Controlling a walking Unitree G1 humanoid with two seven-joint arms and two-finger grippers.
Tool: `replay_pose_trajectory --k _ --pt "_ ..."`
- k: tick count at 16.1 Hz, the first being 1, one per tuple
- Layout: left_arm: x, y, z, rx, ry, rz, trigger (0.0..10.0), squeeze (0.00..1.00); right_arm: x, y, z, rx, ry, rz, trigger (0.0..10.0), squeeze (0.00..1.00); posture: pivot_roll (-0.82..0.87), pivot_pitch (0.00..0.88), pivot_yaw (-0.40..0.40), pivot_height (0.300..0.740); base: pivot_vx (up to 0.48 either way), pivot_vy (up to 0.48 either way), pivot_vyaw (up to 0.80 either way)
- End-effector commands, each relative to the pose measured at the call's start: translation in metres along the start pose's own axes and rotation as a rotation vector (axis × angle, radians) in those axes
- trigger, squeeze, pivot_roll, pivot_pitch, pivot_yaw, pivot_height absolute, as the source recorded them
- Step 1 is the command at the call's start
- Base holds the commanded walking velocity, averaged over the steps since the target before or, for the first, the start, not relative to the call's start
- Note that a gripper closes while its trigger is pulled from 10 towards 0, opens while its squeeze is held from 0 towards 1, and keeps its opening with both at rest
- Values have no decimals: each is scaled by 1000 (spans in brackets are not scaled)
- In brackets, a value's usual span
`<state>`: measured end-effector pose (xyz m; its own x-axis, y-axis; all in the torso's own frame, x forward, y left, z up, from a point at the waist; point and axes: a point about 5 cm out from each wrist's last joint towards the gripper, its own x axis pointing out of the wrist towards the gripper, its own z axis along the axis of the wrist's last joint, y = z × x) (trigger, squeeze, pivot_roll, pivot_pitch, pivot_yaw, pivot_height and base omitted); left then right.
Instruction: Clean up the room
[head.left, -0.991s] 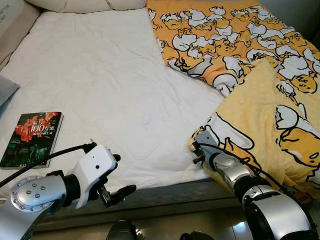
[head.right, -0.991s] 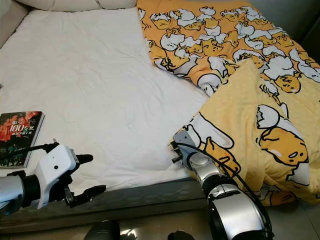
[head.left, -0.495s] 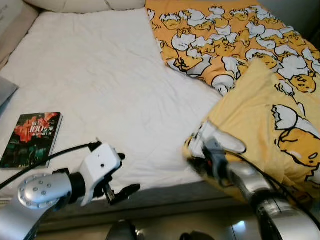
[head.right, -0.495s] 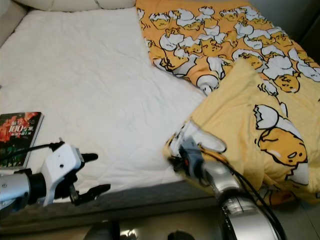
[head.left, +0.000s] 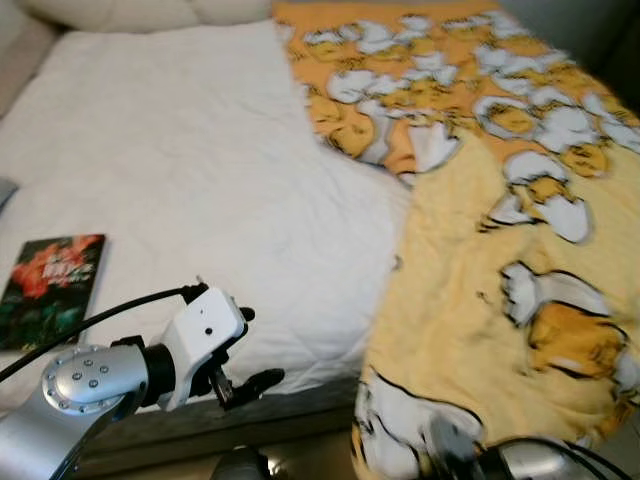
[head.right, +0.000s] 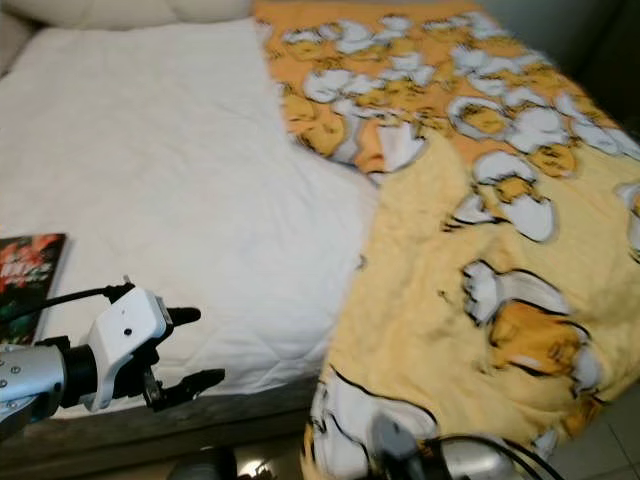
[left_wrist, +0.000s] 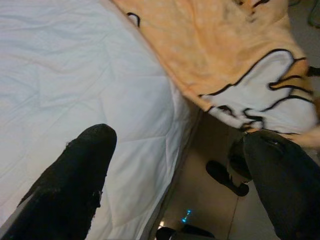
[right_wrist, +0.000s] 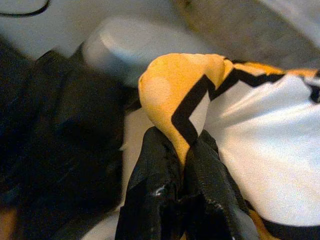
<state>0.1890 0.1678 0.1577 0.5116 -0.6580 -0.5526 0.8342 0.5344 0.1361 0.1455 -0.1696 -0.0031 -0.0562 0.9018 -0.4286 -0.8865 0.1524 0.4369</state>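
A yellow blanket (head.left: 470, 270) printed with egg figures covers the right half of the bed, and its near corner (head.left: 400, 440) hangs over the foot edge. My right gripper (right_wrist: 182, 145) is shut on a fold of that corner (right_wrist: 175, 85); the right arm (head.left: 530, 462) is blurred low at the right. Left of the blanket, at the bed's foot edge, my left gripper (head.left: 255, 347) is open and holds nothing. Its two black fingers (left_wrist: 75, 180) stand wide apart over the white sheet (left_wrist: 60, 75).
A dark book with a red cover picture (head.left: 50, 290) lies on the white sheet (head.left: 190, 170) near the bed's left edge. Pillows (head.left: 150, 12) sit at the head. The mattress's grey foot edge (head.left: 300, 410) runs below the left gripper.
The right gripper has pulled the blanket corner back and down over the foot edge, so the folded part now lies spread out. The left arm has barely moved.
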Motion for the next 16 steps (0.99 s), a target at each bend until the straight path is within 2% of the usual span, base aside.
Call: replay_pose_trajectory --k 1,2,4,7,9,11,13,15,16 --pt "0 0 0 9 4 -14 10000 0 -4 -17 -9 8 14 -142 10000 0 121 80 1 740 0 0 0" --pt "1 1 0 11 3 -15 10000 0 -2 -27 -16 30 31 -241 10000 1000 122 80 1 740 0 0 0" --pt "2 1 1 14 1 -16 10000 0 -4 -36 -20 47 31 -325 10000 1000 123 82 2 740 0 0 0" --pt "3 0 2 16 0 -20 10000 0 -14 -37 5 -6 -49 -298 10000 1000 124 78 -1 740 0 0 0" --pt "2 0 2 16 0 -19 10000 0 -14 -38 19 -30 -107 -223 10000 1000 124 77 -2 740 0 0 0" --pt "3 0 2 16 0 -18 10000 0 -15 -38 28 -43 -122 -199 10000 1000 125 74 -5 740 0 0 0" --pt "3 0 2 15 -2 -16 10000 0 -18 -41 46 -54 -171 -211 10000 1000 124 75 -8 740 0 0 0" --pt "3 -1 2 15 -3 -16 10000 0 -19 -41 53 -46 -200 -209 10000 1000 124 74 -9 740 0 0 0" --pt "4 -1 3 13 -5 -16 10000 0 -19 -56 75 -45 -272 -331 10000 1000 118 78 -3 740 0 0 0"
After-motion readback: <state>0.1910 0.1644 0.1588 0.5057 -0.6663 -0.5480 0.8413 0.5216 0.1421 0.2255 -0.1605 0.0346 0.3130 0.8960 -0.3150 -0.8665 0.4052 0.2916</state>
